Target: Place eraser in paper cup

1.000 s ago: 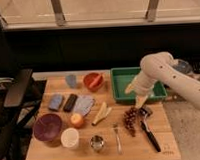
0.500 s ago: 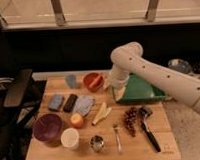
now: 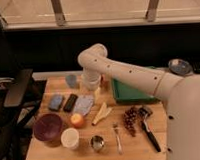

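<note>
Whether the gripper [image 3: 92, 85] is spread or closed I cannot tell. It is hanging at the end of the white arm [image 3: 128, 73], above the middle of the wooden table [image 3: 146, 148], just up and right of the grey cloth [image 3: 84, 103]. The arm has been sweeping leftward: a second ago it was working over the right end of the table, and now it is reaching past the left edge of the green tray [image 3: 131, 95] toward the row of small things. The eraser [image 3: 70, 102] is lying flat at left centre, between the blue-grey block [image 3: 56, 101] and the cloth, down-left of the gripper and apart from it. The paper cup [image 3: 70, 138] is standing near the bottom, just right of the purple bowl [image 3: 48, 127]. The approach is probably nearing its end, with the pick-up not yet begun.
</note>
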Motion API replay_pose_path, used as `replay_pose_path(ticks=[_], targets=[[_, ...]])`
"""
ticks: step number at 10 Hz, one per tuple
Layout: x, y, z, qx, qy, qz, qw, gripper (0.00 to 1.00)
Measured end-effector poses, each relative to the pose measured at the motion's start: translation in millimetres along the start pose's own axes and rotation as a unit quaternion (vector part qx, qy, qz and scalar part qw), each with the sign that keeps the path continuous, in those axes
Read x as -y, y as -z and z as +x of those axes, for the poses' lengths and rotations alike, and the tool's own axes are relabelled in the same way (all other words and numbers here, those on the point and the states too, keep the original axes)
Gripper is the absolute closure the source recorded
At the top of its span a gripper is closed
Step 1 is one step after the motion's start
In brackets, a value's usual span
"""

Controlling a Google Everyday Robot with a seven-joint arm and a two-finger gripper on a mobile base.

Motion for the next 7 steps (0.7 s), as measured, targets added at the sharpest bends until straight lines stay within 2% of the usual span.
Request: replay_pose_path(ticks=[7], targets=[[0.3, -1.0, 0.9, 0.0, 0.003, -0.001, 1.0, 0.39]])
